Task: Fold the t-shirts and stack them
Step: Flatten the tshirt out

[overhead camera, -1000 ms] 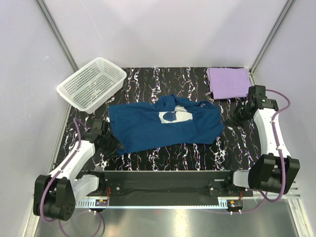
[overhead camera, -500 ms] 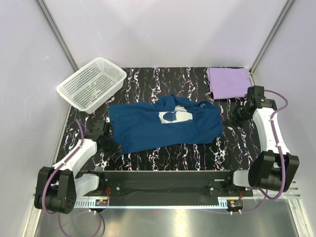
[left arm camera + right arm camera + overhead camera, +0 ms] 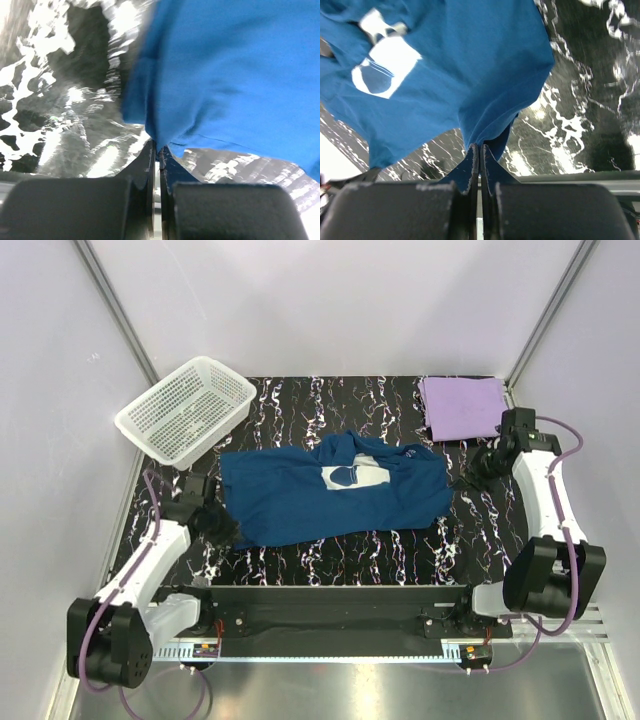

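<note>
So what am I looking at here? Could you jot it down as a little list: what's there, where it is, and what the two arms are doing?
blue shirt: spread out and rumpled mid-table, white print facing up
lavender shirt: folded flat, far right corner
basket: white plastic, far left corner
left gripper: shut on the blue shirt's left edge
right gripper: shut on the blue shirt's right edge
stack: not yet made; the shirts lie apart

No legible text anywhere.
</note>
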You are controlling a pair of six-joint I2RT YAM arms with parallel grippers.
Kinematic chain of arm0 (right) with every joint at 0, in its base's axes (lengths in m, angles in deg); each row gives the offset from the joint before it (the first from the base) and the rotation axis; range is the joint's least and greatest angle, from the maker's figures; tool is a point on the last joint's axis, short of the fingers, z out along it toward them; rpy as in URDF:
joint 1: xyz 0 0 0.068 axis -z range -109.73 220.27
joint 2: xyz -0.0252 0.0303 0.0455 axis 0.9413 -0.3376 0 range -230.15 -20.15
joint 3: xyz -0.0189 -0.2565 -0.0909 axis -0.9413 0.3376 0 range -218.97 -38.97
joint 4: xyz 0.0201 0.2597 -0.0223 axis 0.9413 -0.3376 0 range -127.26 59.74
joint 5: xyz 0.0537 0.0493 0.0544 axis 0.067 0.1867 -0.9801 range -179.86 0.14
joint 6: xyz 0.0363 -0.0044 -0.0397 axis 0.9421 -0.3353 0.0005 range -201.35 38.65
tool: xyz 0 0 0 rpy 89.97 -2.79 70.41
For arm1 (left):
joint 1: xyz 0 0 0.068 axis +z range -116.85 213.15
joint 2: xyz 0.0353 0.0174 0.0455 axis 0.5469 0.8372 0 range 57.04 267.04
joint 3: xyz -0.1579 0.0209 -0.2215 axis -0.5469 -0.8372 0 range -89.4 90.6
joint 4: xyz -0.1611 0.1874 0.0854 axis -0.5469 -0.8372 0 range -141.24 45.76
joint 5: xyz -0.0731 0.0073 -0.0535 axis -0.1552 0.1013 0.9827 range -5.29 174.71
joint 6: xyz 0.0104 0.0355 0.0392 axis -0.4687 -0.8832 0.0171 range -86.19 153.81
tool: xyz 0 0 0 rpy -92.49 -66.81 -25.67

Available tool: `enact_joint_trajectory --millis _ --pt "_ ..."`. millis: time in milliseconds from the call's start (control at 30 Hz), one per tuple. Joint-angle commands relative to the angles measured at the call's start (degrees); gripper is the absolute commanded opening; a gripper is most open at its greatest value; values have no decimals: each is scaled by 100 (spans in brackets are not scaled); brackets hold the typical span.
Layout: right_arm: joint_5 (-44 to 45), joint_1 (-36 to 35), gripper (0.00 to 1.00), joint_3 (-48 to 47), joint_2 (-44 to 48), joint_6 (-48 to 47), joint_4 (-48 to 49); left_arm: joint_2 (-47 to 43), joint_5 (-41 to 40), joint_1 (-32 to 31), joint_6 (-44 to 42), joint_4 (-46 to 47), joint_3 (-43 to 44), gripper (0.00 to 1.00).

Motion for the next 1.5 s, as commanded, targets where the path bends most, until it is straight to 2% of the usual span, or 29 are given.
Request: enact_joint_trajectory --millis 0,133,233,267,300,333,367,433,467,500,533,567,633,667,733,767,900,967,1067,1233,1367,1467 --pt "-148 -14 0 -697 -178 7 133 -271 -218 -10 -619 40 1034 0" --pt "-281 -14 0 -1908 -828 297 124 185 -384 -2 -1227 93 2526 0" --pt "-281 -5 0 -3331 -1636 517 -77 957 -482 103 -1640 294 3898 0" --pt "-298 4 0 -4171 -2082 691 -182 1142 -464 156 -1789 373 4206 0" --pt "-351 -5 0 -4623 -2330 789 -236 1544 -421 226 -1843 531 4879 0" --pt "-377 4 0 -5114 -2593 894 -306 1748 -264 410 -1878 611 5190 0" --pt "-430 4 0 -6207 -3170 1069 -533 1942 -219 481 -1904 690 5532 0" --pt "-553 13 0 -7495 -3841 1246 -780 2540 200 770 -1905 1084 6359 0" --pt "-658 30 0 -8702 -4436 1482 -825 2768 413 868 -1870 1269 6588 0" --pt "-902 65 0 -9149 -4677 1641 -712 2953 684 912 -1756 1523 6782 0" --pt "-1079 100 0 -9423 -4827 1825 -511 3303 1035 1060 -1686 2274 6967 0" --pt "-1246 170 0 -9365 -4828 2227 179 3463 1630 1219 -1581 2560 7290 0" --pt "-1537 206 0 -8788 -4566 2581 1174 3805 1994 1360 -1290 3060 7801 0" --pt "-1590 215 0 -8210 -4217 2835 2118 4094 2162 1396 -1220 3255 8291 0" --pt "-1651 224 0 -8055 -4021 2978 2741 4360 2557 1509 -913 3833 8733 0" --pt "-1687 233 0 -8290 -3985 3074 3083 4552 2655 1554 -659 4046 9214 0" --pt "-1766 434 0 -8864 -3915 3469 3585 4809 2726 1765 -43 4617 10140 0" --pt "-1810 540 0 -8541 -3644 3785 4059 4765 2770 1940 378 4969 10133 0" --pt "-1818 663 0 -8319 -3336 3813 4115 4581 2787 2116 669 5111 10002 0" --pt "-1872 760 0 -8064 -2852 3735 3992 3747 3086 2257 802 5322 8932 0" --pt "-1801 883 0 -8116 -2333 3314 3195 2982 3245 2310 593 5174 8051 0" --pt "-1643 962 0 -8073 -1860 2821 2622 2297 3149 2292 198 4594 7534 0"
